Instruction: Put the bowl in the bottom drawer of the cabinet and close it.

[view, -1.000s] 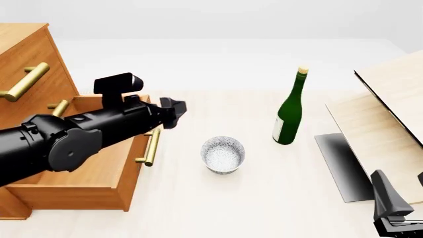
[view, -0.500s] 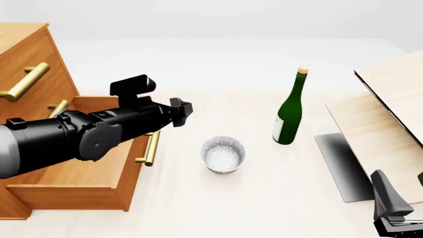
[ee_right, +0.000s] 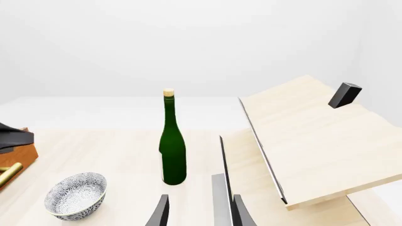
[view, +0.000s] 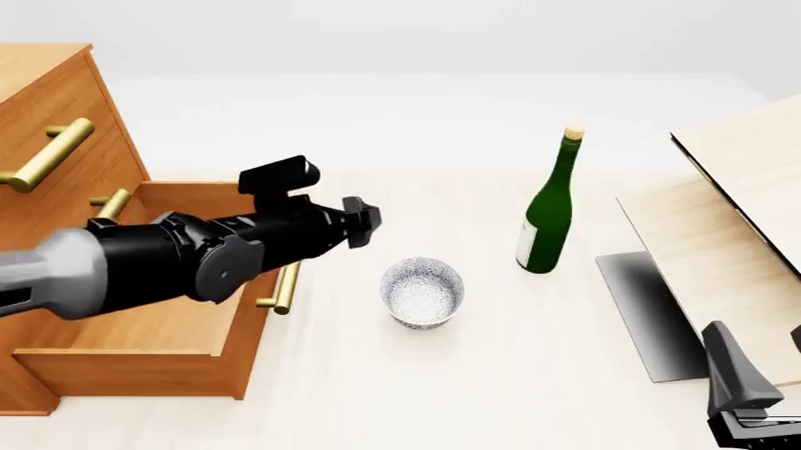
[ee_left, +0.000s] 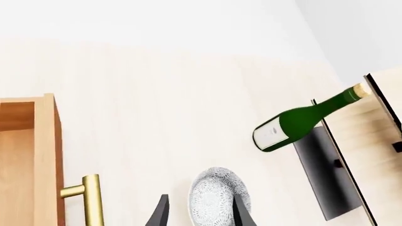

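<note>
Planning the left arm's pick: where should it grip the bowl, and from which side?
Take the bowl by its rim, from above: it stands upright, mouth open, so one finger can go inside, one outside. Probably the wall facing the left gripper.

Glossy speckled bowl (view: 423, 292), wooden cabinet (view: 56, 122)

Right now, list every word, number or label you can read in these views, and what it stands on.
None can be read.
Pale label on the green glass bottle: no legible print in any view.
White speckled bowl: pattern only, no text.
Orange-brown wooden cabinet: no markings.
</note>
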Controlling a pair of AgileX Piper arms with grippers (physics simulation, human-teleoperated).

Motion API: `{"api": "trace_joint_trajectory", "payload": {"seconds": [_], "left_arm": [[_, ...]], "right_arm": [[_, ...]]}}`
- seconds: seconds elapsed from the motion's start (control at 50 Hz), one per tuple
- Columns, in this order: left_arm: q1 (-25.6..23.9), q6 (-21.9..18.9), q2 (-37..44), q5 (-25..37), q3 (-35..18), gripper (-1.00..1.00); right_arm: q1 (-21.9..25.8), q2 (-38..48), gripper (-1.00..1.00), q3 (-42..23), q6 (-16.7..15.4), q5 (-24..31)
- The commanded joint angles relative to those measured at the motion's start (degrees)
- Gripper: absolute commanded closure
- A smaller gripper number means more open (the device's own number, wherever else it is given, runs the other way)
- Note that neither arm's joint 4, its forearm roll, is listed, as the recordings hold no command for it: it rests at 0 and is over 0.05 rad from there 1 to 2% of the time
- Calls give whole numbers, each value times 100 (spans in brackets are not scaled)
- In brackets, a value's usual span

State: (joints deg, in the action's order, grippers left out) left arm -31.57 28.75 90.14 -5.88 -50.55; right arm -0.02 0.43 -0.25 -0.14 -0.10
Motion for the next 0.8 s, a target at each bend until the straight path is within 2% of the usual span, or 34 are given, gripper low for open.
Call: {"api": "trace_joint_trajectory", "payload": {"seconds": [0.02, 0.56, 0.8], "left_arm": [[-52, 97, 381, -103, -76, -100], [-215, 449, 1007, -345, -233, -100], [-234, 485, 1173, -368, -308, -100]], "right_arm": [[0, 0, -100, 0, 1, 0], [0, -1, -100, 0, 0, 0], [0, 0, -100, 0, 0, 0]]}}
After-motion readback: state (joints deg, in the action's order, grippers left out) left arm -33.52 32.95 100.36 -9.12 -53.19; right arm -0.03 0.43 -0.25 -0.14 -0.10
